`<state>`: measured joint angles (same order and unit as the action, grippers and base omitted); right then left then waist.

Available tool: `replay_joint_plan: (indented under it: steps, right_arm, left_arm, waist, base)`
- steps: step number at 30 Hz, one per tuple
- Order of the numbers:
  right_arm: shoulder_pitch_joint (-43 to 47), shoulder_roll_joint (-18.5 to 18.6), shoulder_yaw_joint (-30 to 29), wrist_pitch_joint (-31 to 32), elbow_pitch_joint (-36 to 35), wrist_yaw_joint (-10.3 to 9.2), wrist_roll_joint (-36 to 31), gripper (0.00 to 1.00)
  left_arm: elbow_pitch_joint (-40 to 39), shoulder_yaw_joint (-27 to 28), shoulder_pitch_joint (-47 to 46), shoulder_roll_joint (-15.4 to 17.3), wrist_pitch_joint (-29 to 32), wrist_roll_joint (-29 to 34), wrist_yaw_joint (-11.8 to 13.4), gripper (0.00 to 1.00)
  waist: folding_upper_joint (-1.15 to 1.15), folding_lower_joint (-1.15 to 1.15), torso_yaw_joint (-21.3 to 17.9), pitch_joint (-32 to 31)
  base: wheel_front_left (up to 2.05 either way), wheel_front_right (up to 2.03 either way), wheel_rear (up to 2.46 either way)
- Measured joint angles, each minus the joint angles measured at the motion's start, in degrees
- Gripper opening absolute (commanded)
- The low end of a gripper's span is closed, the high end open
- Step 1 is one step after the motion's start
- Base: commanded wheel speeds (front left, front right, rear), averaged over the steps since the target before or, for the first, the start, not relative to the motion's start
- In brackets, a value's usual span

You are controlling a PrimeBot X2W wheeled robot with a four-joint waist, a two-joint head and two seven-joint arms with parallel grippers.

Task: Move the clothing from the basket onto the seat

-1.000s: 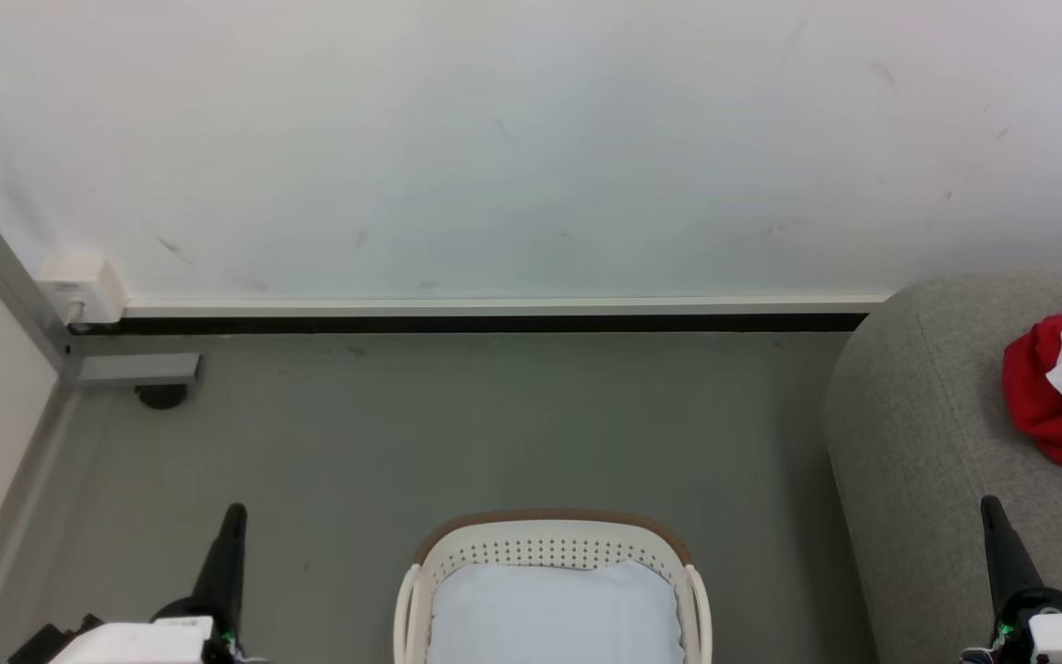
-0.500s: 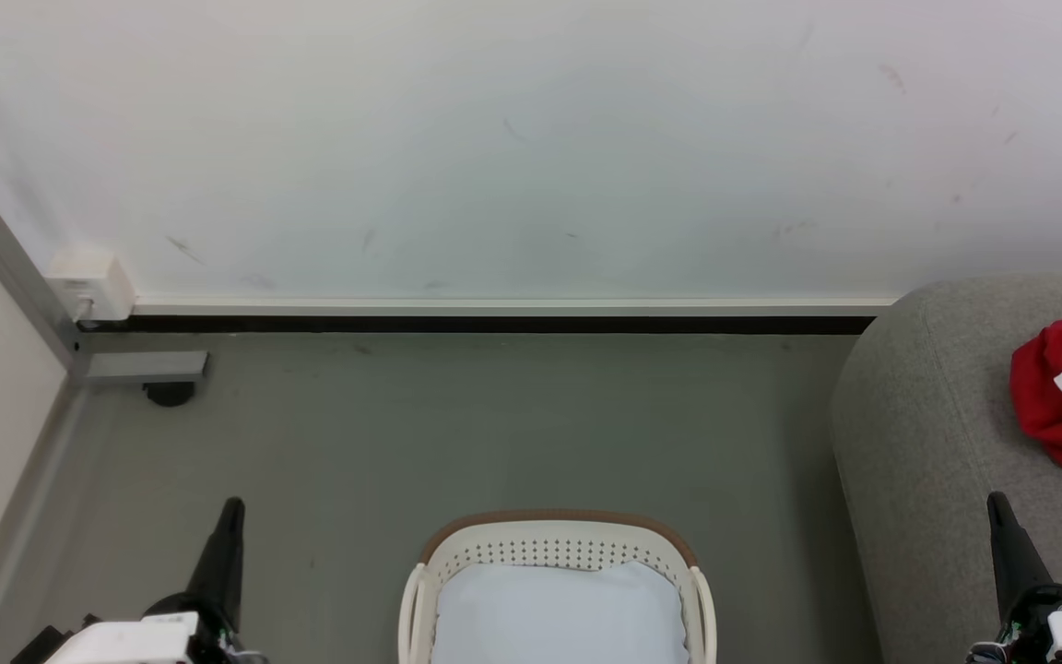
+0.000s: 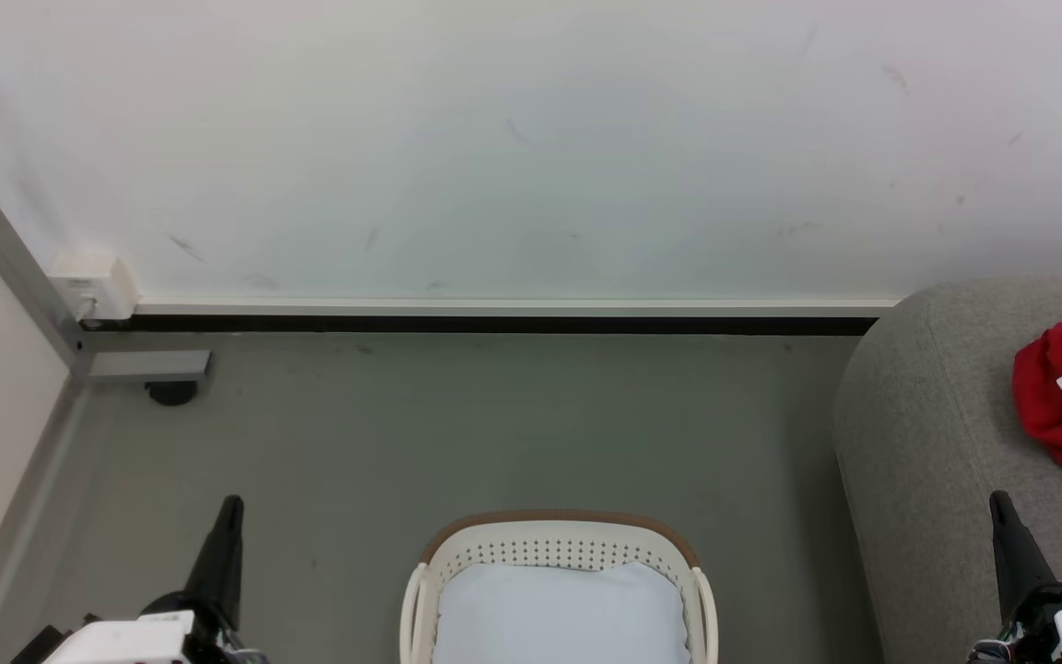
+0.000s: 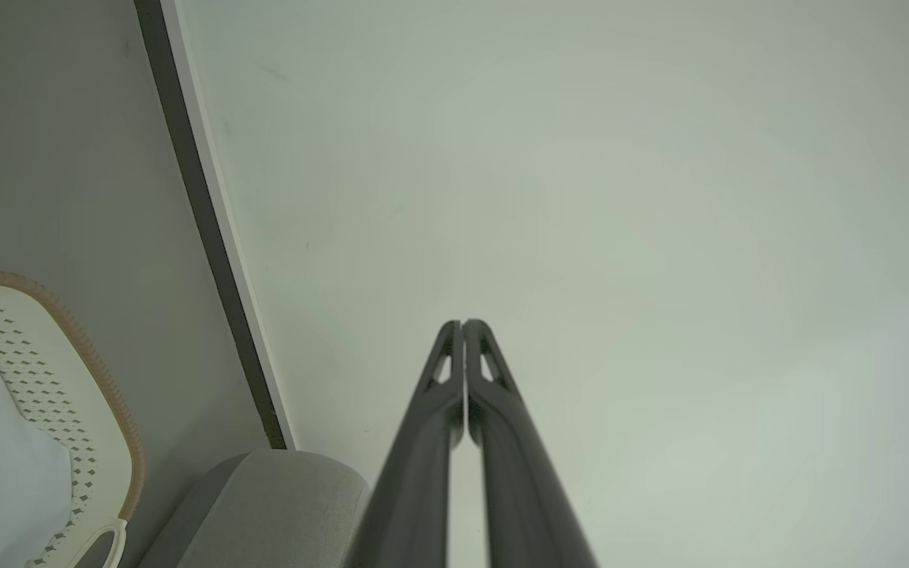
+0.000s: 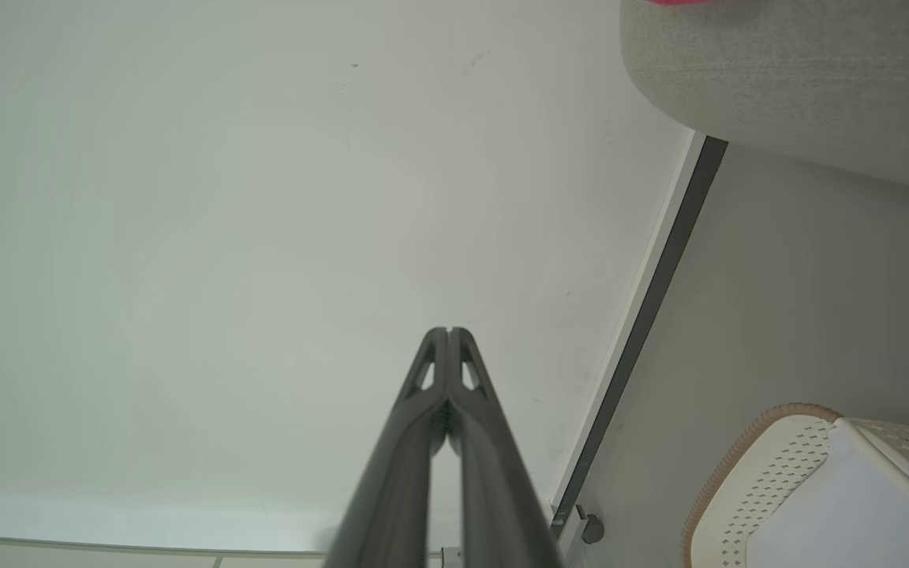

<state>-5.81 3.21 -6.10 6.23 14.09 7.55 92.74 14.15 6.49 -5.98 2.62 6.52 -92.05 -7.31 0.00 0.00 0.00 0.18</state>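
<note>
Closed tight & gripping nothing: left tool (image 3: 230, 507) and right tool (image 3: 1000, 503) are both idling low, fingers pointing twd the wall (image 3: 531, 138). Between them the basket (image 3: 554, 524) is sitting on the floor (image 3: 457, 424), showing its pale lining (image 3: 559, 613). The clothing (image 3: 1047, 406) is lying bunched on the seat (image 3: 927, 443), well apart from the basket. Step: transfer is looking done, approx. Next move is calling for a look at the basket's cut-off near end, then parking the arms.
</note>
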Motion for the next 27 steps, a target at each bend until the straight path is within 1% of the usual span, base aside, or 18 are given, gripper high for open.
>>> replay_joint_plan:
  steps: [27]
  right_arm:
    - [-0.01, -0.12, -0.13, 0.24, -0.01, 0.0, 0.0, 0.0]
  left_arm:
    - [0.0, 0.0, -0.01, 0.01, 0.0, 0.0, 0.0, 0.0]
  waist:
    - [0.0, 0.0, 0.0, 0.0]
  base:
    - [0.0, 0.0, 0.0]
